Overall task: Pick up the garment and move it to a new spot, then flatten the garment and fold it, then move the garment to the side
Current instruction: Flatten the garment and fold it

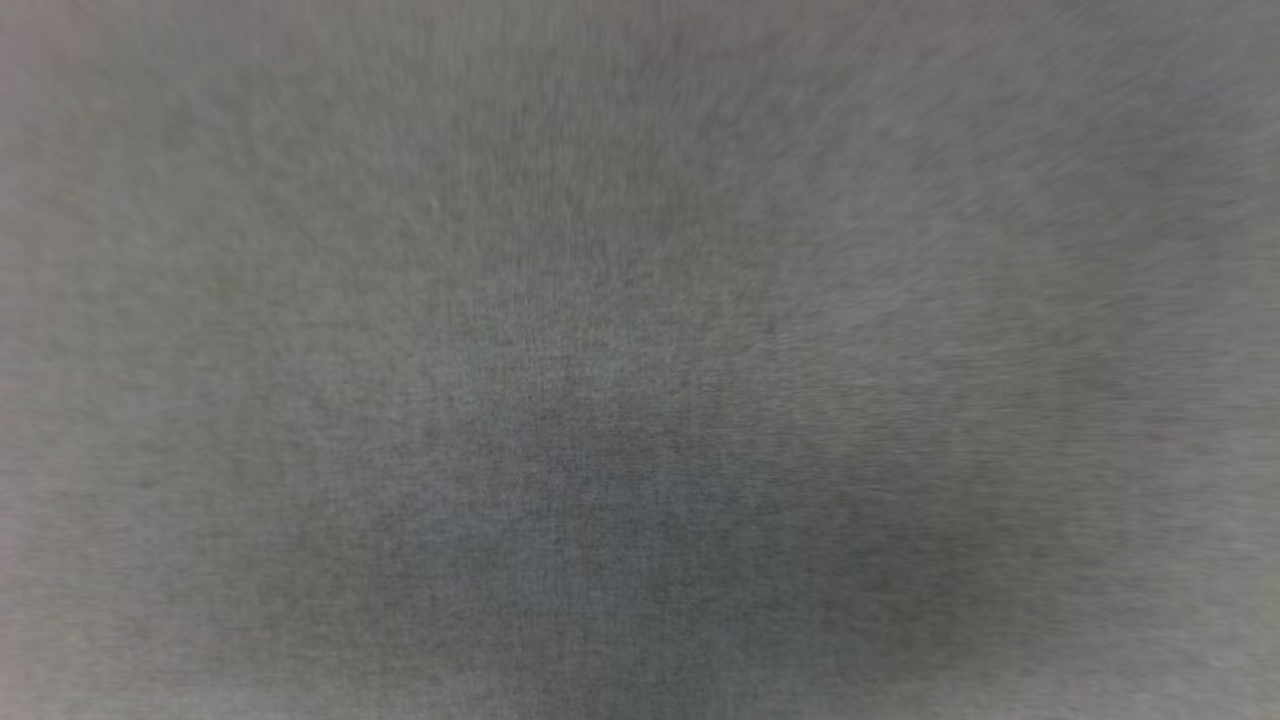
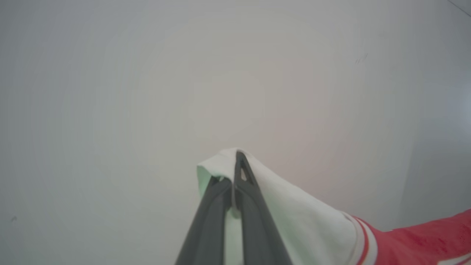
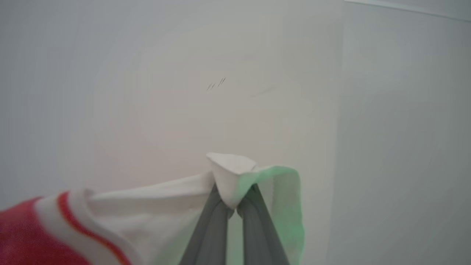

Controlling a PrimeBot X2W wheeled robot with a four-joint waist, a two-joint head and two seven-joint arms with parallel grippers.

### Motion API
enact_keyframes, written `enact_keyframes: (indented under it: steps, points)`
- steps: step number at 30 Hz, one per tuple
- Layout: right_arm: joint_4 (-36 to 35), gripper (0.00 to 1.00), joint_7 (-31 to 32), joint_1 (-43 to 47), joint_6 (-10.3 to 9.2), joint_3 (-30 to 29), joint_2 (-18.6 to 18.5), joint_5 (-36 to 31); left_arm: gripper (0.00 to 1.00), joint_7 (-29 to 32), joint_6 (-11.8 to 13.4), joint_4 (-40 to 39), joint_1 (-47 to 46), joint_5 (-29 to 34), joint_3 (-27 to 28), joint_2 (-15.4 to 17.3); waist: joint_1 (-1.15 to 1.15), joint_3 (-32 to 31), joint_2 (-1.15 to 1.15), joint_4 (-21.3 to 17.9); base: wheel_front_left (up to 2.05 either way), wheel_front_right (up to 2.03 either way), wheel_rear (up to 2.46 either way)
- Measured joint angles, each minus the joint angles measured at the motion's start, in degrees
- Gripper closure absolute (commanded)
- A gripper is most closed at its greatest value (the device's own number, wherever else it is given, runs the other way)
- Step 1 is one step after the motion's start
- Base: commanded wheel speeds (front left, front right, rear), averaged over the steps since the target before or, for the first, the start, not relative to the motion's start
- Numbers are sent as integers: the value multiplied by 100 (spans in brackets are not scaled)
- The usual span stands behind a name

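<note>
Left fingers (image 2: pixel 252 206), right fingers (image 3: pixel 255 228) both pinching garment (image 2: pixel 301 213) at white sleeve tips, bottom centre. We reckon it's light, floppy, bit slippy, so corners work.

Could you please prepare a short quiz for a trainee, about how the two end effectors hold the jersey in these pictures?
1. True or false: the left end effector is open and empty.
2. Which part of the garment does the right end effector pinch? A: red cloth. B: white cloth. C: a black number.
3. Fill in: the stripe trim beside the white cloth is white and ____.

Key: 1 false, it is shut on the garment; 2 B; 3 red.
</note>
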Motion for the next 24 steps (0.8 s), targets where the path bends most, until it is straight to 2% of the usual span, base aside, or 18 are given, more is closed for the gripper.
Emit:
enact_keyframes:
  steps: [5,9,11,15,21,24]
  points:
    - [-81,100,2,282,0,-113,103,-299,100,-452,-52,298,13,-63,-77,-82,0,740,0,119,0,0,0]
    - [63,100,2,692,2,198,191,-180,100,-445,-71,644,498,-168,-312,-235,0,1229,0,252,0,0,0]
    - [341,100,4,939,2,201,263,226,100,-175,-74,865,873,-287,-453,-327,0,1390,0,347,0,0,0]
    - [423,100,81,1291,5,735,371,1405,100,124,-76,876,1283,-615,-598,-349,0,1518,0,572,0,0,0]
    - [25,100,747,1777,3,1036,-230,2844,100,723,-77,603,1707,-961,-896,-192,0,1262,0,758,0,0,0]
    - [-142,100,1099,2225,3,1084,-445,3282,100,1012,-77,457,2024,-1051,-1105,-36,0,1008,0,823,0,0,0]
